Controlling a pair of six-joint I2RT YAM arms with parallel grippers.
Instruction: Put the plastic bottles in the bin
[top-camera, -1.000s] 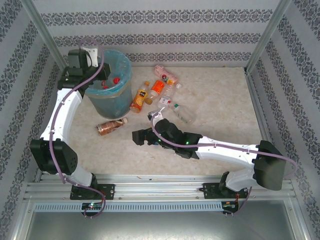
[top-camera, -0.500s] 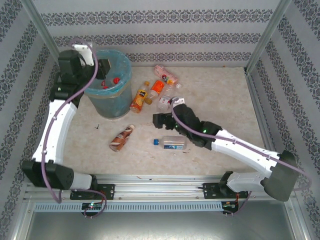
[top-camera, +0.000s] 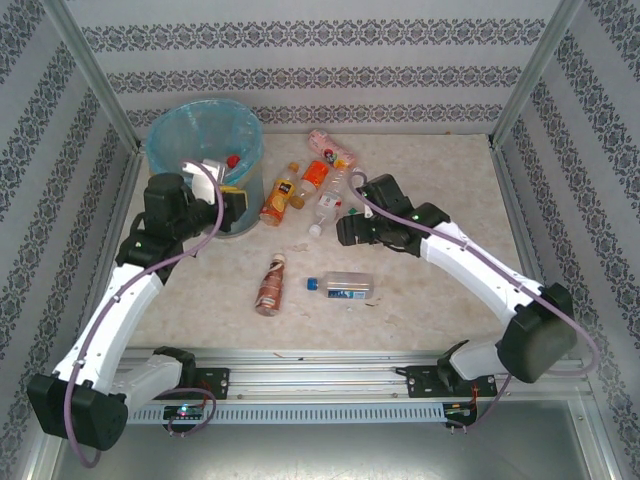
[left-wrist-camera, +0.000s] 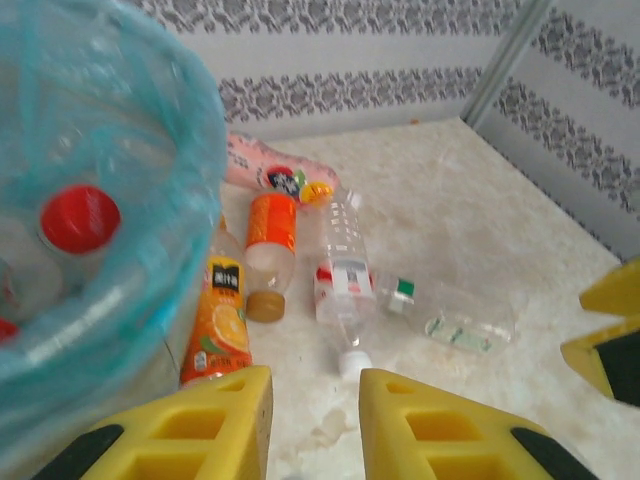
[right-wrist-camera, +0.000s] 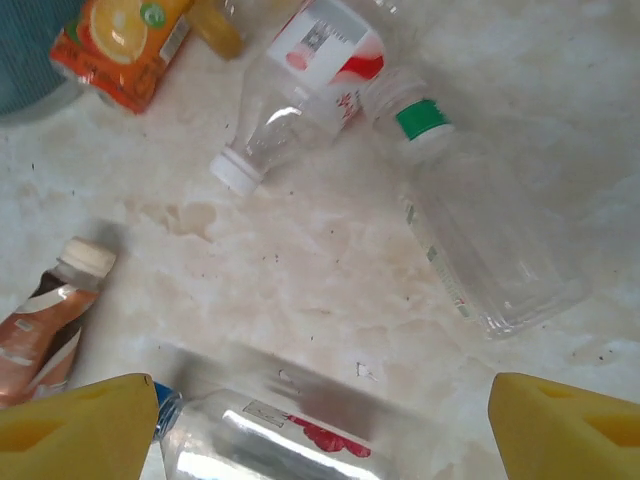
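Clear plastic, lying on its side: the blue-capped bottle (top-camera: 345, 286) is the one nearest you on the table (top-camera: 450, 190). The brown bottle (top-camera: 270, 285) lies just to its left, and both are well short of the bin (top-camera: 160, 135).

Your right gripper (right-wrist-camera: 325, 425) hangs just beyond it, jaws wide apart and empty. In the wrist view the bottle shows blurred between the fingers, and they are well above its level. If you close now, the fingers will shut on air.

Past that gripper lies the flattened green-capped bottle (right-wrist-camera: 480, 250), thin-walled and likely to buckle rather than hold. It lies right beside the red-labelled bottle (right-wrist-camera: 315, 50), so a wide grab there could pinch two and drop one.

Your left gripper (left-wrist-camera: 315, 420) is at the bin's front wall, fingers a little apart with nothing between them. The juice bottle (left-wrist-camera: 215, 320) lies close beside the bin just ahead. Reach for it carelessly and you may snag the blue liner (left-wrist-camera: 170, 120) or shove the bin, which looks light.

Farthest back, the bin holds red-capped bottles (left-wrist-camera: 78, 218). The orange bottle (left-wrist-camera: 270, 235) and the pink bottle (left-wrist-camera: 265, 165) lie beside it.
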